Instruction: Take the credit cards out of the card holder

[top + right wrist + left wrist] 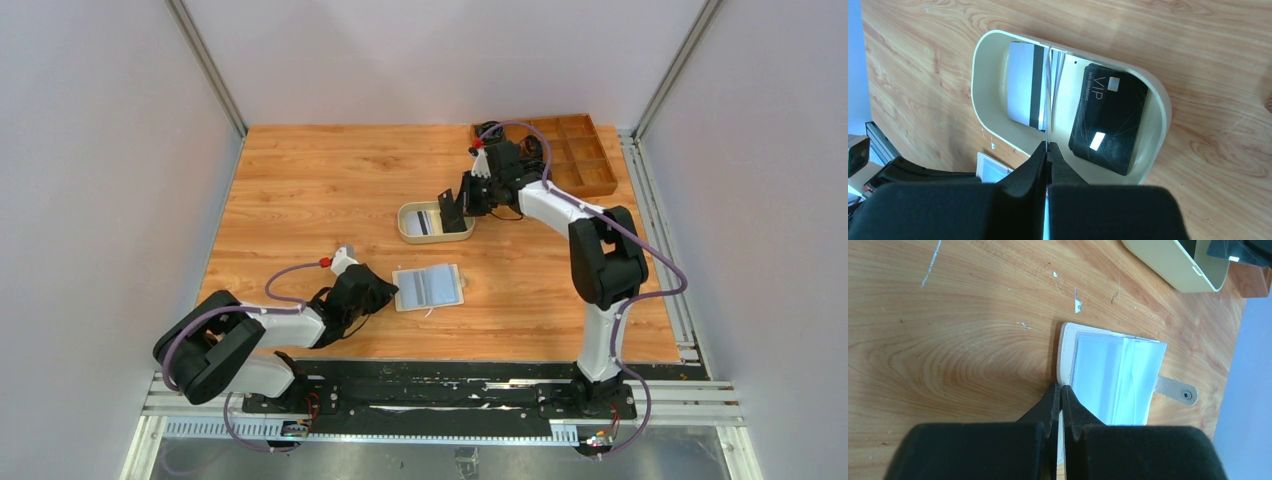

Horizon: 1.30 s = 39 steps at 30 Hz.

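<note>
left wrist view: the wallet [1113, 380] lies open and flat on the counter [948, 340], with a cream rim, pale blue-grey clear sleeves inside and a beige snap tab [1175, 390] sticking out from its far side. no card can be made out in the sleeves. the left hand [1060, 389] is closed, its tips pinching the wallet's cream edge, and a pale strip shows between the fingers.

from the top view the wallet [430, 287] sits toward the near middle of the counter, just right of the left hand [385, 292] and apart from the tray [405, 225] behind it. the right hand [462, 205] is closed on a black card [452, 212], held tilted over the tray. a wooden box [590, 165] stands at the far right corner.

in the right wrist view that card [1047, 90] shows edge-on as a thin line running out from the closed tips of the right hand [1047, 146]. below it in the tray [980, 65] lie a light striped card [1020, 85] and a black vip card [1108, 120], side by side.
</note>
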Available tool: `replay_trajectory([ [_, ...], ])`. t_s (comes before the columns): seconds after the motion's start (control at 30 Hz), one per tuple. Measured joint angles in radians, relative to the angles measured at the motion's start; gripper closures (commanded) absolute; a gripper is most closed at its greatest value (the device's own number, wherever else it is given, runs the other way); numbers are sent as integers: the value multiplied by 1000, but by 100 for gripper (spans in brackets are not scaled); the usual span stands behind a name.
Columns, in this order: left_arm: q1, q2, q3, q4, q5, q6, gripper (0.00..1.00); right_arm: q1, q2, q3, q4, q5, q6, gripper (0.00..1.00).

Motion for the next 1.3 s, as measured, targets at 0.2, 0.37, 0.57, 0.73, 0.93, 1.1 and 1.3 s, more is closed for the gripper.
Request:
replay_trajectory([
  [0.2,3,0,9,-14,0,8,100,-8,56,36,1,-11,0,100],
  [0.37,7,0,10,-17,0,11,100,-14,64,36,0,-16,0,100],
  [0.57,10,6,15,-18,2,11,100,-19,64,19,4,-16,0,100],
  [0.73,12,9,18,-18,4,11,100,-25,63,1,7,-19,-1,100],
  [0.93,12,9,18,-18,5,11,100,-27,57,-32,2,-12,-5,100],
  [1.1,13,9,18,-18,5,11,100,-29,37,-35,-11,-5,-12,92],
  [1.3,13,9,18,-18,6,11,100,-33,25,-34,-29,0,-29,77],
])
